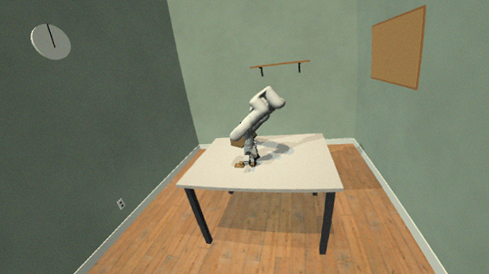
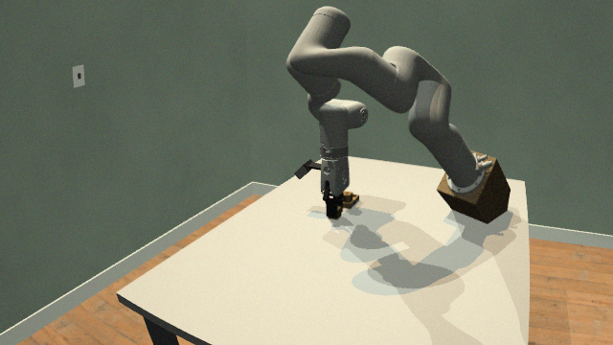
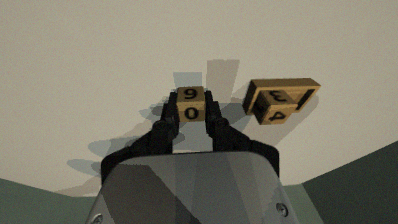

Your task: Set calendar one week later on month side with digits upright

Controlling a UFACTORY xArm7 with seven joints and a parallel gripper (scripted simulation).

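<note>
Though illegible from top, digits (image 3: 191, 114) wrist-view clear

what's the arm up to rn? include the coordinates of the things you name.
The gripper (image 1: 252, 163) (image 2: 333, 211) (image 3: 191, 101) has its fingers on both sides of one cube (image 3: 191, 104), 9 and 0 facing the wrist camera. The other cube (image 3: 276, 114), showing 3 and 4, is in the tray (image 1: 239, 166) (image 2: 355, 199) (image 3: 285, 82). So the date isn't set: one cube is still outside the tray.

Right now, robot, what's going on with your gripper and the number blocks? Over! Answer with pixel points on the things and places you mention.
Gripper (image 1: 251, 160) (image 2: 333, 211) (image 3: 191, 101) shut on 9-and-0 cube (image 3: 191, 104). Other cube (image 3: 275, 113) in tray (image 3: 286, 82), showing 3 and 4. Nothing seen between cube and tray.
</note>
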